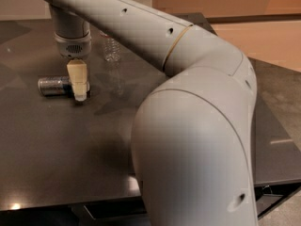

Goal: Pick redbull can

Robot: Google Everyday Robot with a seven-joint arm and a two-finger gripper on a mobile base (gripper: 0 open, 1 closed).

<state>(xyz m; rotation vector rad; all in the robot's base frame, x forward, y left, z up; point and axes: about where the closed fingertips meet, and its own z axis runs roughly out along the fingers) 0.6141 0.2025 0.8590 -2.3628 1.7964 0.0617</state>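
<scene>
The redbull can (52,85) lies on its side on the dark table (56,154), at the left, its silver end facing left. My gripper (80,97) hangs straight down from the wrist at the can's right end, in front of it, its tip at or just above the table top. I cannot tell whether it touches the can. The can's right end peeks out just right of the gripper.
A clear plastic water bottle (111,48) stands upright behind and to the right of the can. My large grey arm (197,126) fills the right and middle of the view and hides the table behind it. The table's front edge runs along the bottom.
</scene>
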